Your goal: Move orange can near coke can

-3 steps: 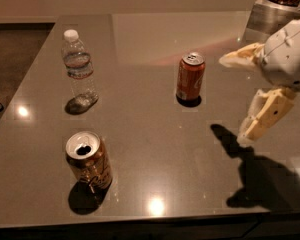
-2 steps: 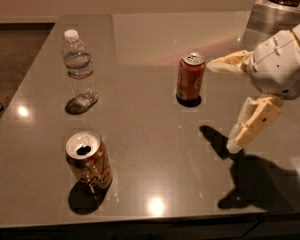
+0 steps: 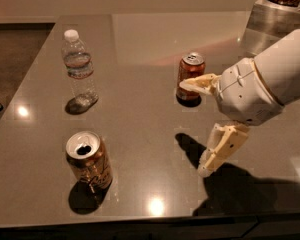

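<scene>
The orange can (image 3: 89, 161), golden-brown with an opened silver top, stands upright near the table's front left. The coke can (image 3: 190, 75), red-orange with a silver top, stands upright further back, right of centre. My gripper (image 3: 192, 129) hangs over the table at the right, open and empty, its two pale fingers spread wide. The upper finger (image 3: 200, 83) lies just in front of the coke can; the lower finger (image 3: 220, 150) points down toward the table. The gripper is well to the right of the orange can.
A clear plastic water bottle (image 3: 80, 70) with a white cap stands at the back left. A metal container (image 3: 277, 14) with brown contents sits at the back right corner. The grey table (image 3: 140, 134) has its front edge just below the orange can.
The gripper has moved left across the table, toward the cans. Its upper finger now overlaps the coke can in the view. The cans and bottle have not moved.
</scene>
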Controlling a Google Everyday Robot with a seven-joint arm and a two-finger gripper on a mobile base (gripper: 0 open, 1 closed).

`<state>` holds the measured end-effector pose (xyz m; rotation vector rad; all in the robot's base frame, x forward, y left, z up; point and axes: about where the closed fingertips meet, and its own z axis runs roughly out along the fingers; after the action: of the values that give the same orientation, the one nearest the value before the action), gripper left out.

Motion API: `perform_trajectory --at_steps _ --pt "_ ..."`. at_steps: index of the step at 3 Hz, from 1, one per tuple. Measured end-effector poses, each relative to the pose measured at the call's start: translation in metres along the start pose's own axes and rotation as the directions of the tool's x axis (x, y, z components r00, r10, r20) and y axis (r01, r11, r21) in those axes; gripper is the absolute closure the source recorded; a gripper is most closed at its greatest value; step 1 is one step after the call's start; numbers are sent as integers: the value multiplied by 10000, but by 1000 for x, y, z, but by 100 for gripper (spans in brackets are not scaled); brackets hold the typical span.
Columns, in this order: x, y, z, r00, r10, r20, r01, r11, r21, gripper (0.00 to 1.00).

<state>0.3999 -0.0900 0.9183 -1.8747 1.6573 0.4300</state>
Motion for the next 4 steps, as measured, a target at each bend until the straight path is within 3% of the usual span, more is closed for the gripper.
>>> perform_trajectory --at_steps 1,3,4 --pt "-6 2 6 9991 74 428 -63 9996 -263 0" --pt "-46 25 55 9881 200 1522 77 9838 -1793 0" --pt "-71 43 91 9670 594 2477 27 9700 -2431 0"
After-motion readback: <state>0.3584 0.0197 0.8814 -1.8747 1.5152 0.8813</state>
